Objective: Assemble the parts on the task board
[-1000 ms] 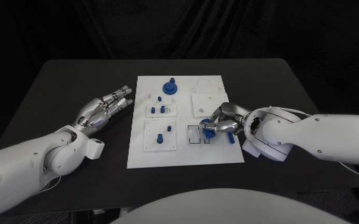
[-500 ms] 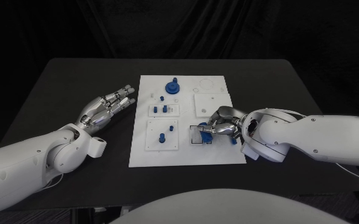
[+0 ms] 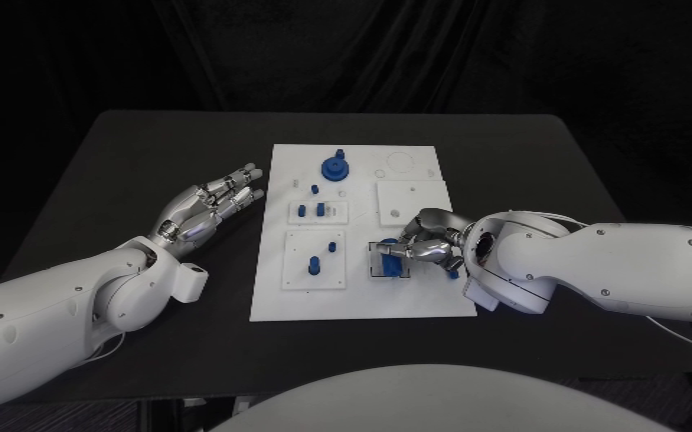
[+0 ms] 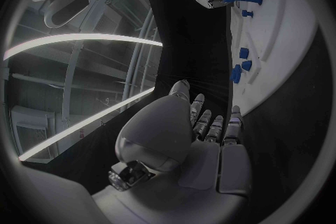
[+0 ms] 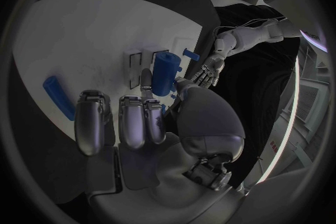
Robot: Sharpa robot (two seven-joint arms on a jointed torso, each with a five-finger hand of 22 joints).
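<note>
Right silver hand (image 3: 423,240), right of centre in the head view, fingers curled around a blue cylindrical part (image 5: 165,74), holding it at a black-framed slot on the white rectangular task board (image 3: 361,297) at centre frame. Left silver hand (image 3: 206,208), left of the board, holds nothing, fingers extended and apart above the black surface (image 3: 144,152).

My left hand (image 3: 205,206) is flat and idle, fingers straight and slightly spread, nothing in it. My left arm (image 3: 80,302) runs in low from the near left corner, forearm angled up toward the middle. My right hand (image 3: 420,243) has its fingers curled in, pinching a blue cylinder (image 5: 165,73) between thumb and fingers. My right arm (image 3: 577,264) comes in from the right edge, wrist bent toward the left.
</note>
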